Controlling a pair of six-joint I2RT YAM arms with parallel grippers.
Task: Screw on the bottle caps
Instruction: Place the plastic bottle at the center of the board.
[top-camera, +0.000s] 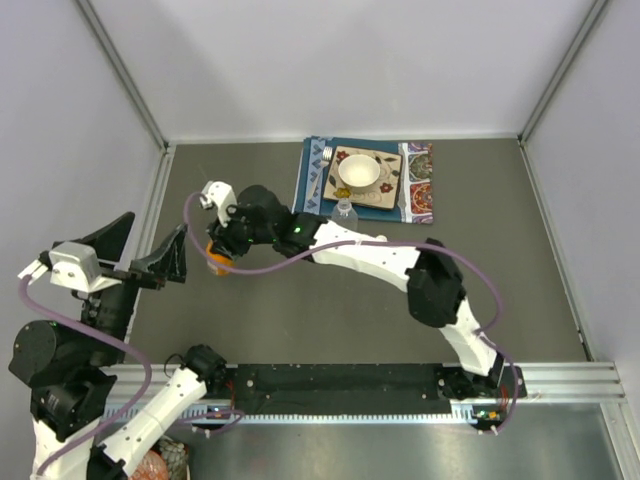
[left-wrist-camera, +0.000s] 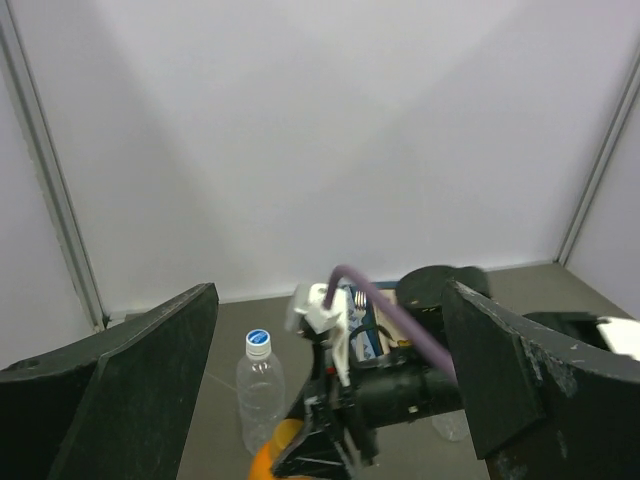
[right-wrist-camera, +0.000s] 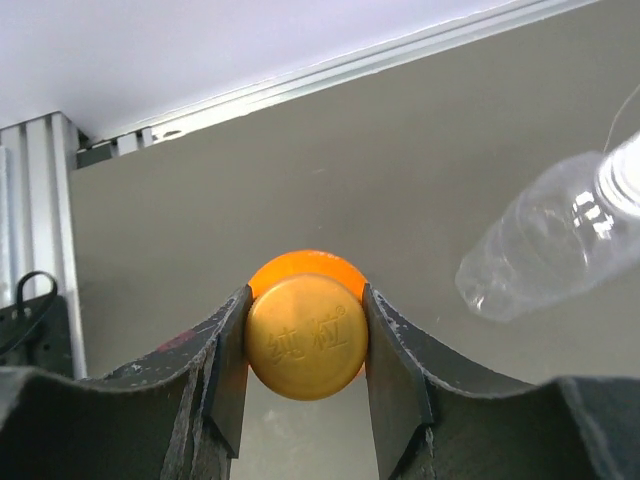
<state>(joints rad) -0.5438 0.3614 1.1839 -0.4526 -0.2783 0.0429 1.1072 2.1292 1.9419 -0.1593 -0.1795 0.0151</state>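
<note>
Orange cap (right-wrist-camera: 305, 340) is clamped between the right fingers (right-wrist-camera: 225, 370), seated on the orange bottle (right-wrist-camera: 305, 262); tightening judged underway. Left fingers (left-wrist-camera: 150, 370) are spread wide, empty. Ahead of them, one clear bottle (left-wrist-camera: 258, 395) is capped.

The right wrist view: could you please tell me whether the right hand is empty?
No, the right hand is shut on the orange cap, with one finger pressed against each side of it.

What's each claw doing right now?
Left claw: open, holding nothing.
Right claw: closed on the orange cap, over the orange bottle.
</note>
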